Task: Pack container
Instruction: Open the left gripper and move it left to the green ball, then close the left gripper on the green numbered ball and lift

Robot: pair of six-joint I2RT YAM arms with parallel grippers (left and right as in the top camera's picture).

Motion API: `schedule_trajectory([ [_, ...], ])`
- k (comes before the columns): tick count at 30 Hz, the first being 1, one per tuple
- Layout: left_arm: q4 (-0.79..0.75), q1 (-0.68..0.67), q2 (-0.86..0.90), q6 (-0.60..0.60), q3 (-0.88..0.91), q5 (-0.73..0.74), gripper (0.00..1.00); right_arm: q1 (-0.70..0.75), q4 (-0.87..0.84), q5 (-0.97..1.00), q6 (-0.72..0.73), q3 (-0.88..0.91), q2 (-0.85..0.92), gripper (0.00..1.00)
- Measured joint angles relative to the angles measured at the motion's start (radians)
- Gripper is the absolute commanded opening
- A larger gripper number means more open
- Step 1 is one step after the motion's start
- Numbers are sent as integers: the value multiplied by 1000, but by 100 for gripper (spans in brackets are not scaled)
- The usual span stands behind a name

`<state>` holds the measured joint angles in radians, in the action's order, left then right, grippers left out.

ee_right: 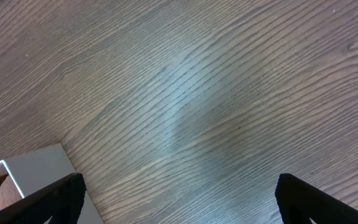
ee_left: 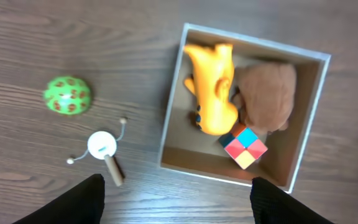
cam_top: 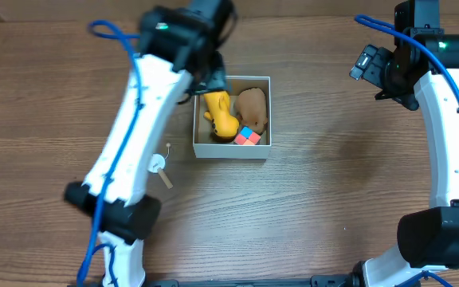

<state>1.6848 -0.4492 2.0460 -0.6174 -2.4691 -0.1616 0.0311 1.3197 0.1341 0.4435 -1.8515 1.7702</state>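
Observation:
The container (cam_top: 231,150) is a square white-walled box with a tan inside, at the middle of the table. In it lie a yellow toy (cam_top: 221,113), a brown plush (cam_top: 253,108) and a multicoloured cube (cam_top: 247,137). My left gripper (cam_top: 210,76) is open and empty, high over the box's back left corner. The left wrist view shows the container (ee_left: 172,106), yellow toy (ee_left: 211,87), plush (ee_left: 266,93) and cube (ee_left: 246,146) between the open fingers (ee_left: 176,205). My right gripper (cam_top: 373,70) is open and empty, at the right of the box; its view (ee_right: 179,199) catches the container's corner (ee_right: 39,171).
A green ball (ee_left: 68,95) and a white disc toy with a wooden stick (ee_left: 102,144) lie on the table to the left of the box. The disc toy also shows in the overhead view (cam_top: 159,165); the ball is hidden there under my left arm.

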Motion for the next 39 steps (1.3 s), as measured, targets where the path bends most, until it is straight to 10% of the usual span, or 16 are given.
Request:
schedule_trajectory([
  [18, -74, 40, -518, -169, 754, -240, 100, 0, 0, 0, 0, 0, 0, 100],
  [39, -593, 457, -288, -53, 991, 97, 100, 0, -1, 0, 1, 0, 0, 100],
])
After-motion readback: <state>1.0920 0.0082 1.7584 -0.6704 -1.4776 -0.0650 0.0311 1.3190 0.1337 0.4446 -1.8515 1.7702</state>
